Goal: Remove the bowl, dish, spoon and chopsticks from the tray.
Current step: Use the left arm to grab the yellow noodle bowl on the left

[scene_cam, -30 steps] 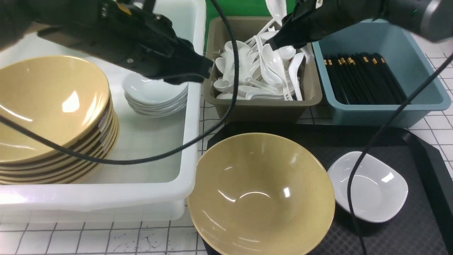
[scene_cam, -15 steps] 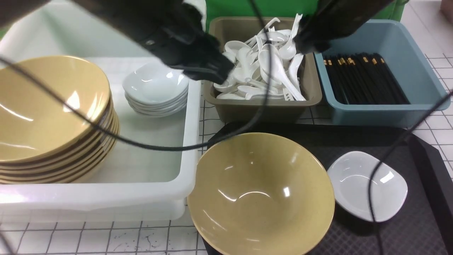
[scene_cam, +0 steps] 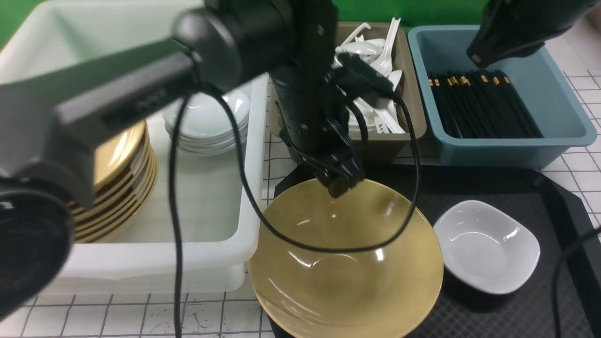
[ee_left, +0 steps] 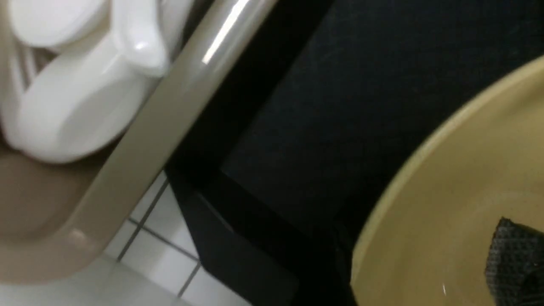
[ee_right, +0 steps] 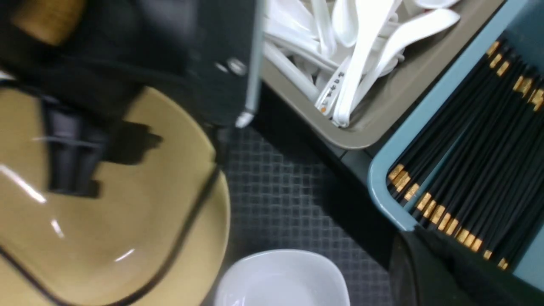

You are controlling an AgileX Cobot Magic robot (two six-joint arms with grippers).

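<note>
A white tabletop [scene_cam: 94,314], ruled into squares by thin dark lines, carries everything, and a flat green backdrop [scene_cam: 422,9] closes the scene at 12 o'clock. At 9 o'clock stands a translucent white plastic tub [scene_cam: 188,253] with smooth walls and round corners. It holds a stack of yellow bowls [scene_cam: 127,188] and a shorter stack of white dishes [scene_cam: 202,122]. At 12 o'clock a khaki bin [scene_cam: 399,141] is heaped with glossy white spoons [scene_cam: 371,47]. At 2 o'clock a matte blue bin [scene_cam: 516,152] holds black chopsticks [scene_cam: 483,108] laid parallel, with gold bands at their far ends. The tray [scene_cam: 474,188] is black, with a diamond-embossed floor, raised rim and cut corners, and fills 4 to 6 o'clock. The bowl [scene_cam: 347,267], wide, round and glossy mustard, sits at the tray's 9 o'clock end, its lip jutting past the tray edge close to the tub. The dish [scene_cam: 488,246], shallow, glossy white and rounded-square, lies on the tray just beside the bowl at its 3 o'clock. The left gripper [scene_cam: 342,185] hangs over the bowl's 12 o'clock rim. The left wrist view shows one knurled black pad [ee_left: 516,259] inside the rim line, and the jaws are parted. The right gripper [scene_cam: 479,51] is above the blue bin's far wall, a dark mass whose jaws cannot be made out.
</note>
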